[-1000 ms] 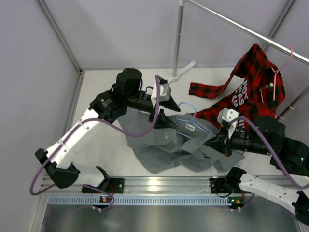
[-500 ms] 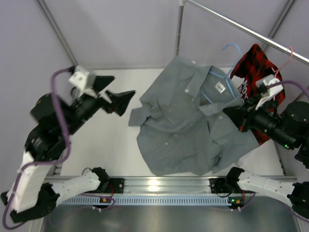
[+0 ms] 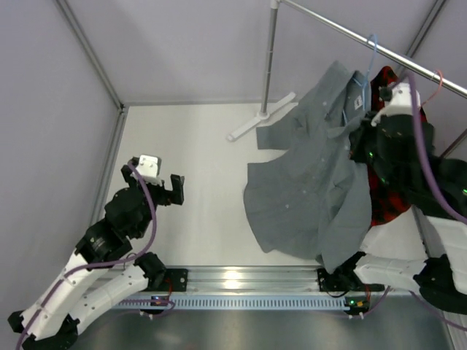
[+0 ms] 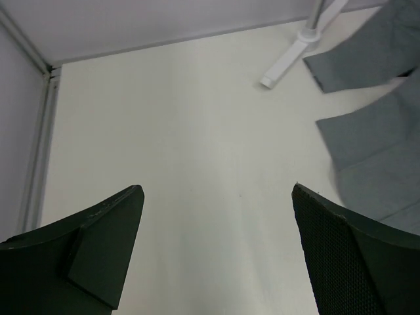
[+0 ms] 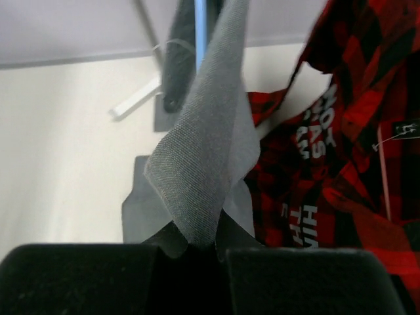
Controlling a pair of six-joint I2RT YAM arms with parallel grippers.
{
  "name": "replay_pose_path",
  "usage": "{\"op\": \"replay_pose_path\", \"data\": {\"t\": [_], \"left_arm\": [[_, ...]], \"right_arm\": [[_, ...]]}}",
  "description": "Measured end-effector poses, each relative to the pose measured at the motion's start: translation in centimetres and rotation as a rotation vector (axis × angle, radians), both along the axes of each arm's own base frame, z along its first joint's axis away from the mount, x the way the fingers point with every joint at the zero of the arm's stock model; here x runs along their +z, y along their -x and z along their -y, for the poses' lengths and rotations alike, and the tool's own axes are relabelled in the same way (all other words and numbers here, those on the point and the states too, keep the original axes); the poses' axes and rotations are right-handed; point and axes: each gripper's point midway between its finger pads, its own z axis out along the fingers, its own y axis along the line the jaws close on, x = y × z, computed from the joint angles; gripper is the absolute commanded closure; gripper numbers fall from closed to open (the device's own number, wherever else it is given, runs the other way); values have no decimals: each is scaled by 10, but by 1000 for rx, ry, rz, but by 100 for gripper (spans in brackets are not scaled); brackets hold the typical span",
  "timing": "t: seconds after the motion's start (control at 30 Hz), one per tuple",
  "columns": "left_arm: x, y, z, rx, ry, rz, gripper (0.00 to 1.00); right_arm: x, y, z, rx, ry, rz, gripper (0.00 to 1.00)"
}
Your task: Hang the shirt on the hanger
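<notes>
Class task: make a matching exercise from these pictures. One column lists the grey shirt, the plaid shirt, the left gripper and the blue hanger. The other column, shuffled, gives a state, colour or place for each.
Things
1. grey shirt
2. plaid shirt
3. left gripper
4. blue hanger

Descriptions
A. open, holding nothing
B. hook up by the metal rail
C. red and black with white lettering
D. pinched in the right gripper

Pairs: 1-D, 2-C, 3-A, 4-B
</notes>
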Motion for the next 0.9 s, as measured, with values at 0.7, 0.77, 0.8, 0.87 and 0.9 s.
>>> {"op": "replay_pose_path", "data": {"t": [0.7, 0.77, 0.8, 0.87, 0.9], "left_arm": [[-25, -25, -25, 125, 29, -48, 2], [-26, -25, -23, 115, 30, -51, 2], [-26, -25, -22, 114, 30, -53, 2], [-28, -26, -22, 114, 29, -57, 2], [-28, -26, -23, 116, 29, -59, 2]], "right_arm": [[-1, -155, 8, -332, -192, 13, 100], [-5, -161, 7, -344, -205, 11, 100], [-9, -163, 6, -348, -211, 6, 100], [-20, -168, 4, -355, -224, 3, 100], [-28, -168, 3, -359, -228, -5, 100]]}}
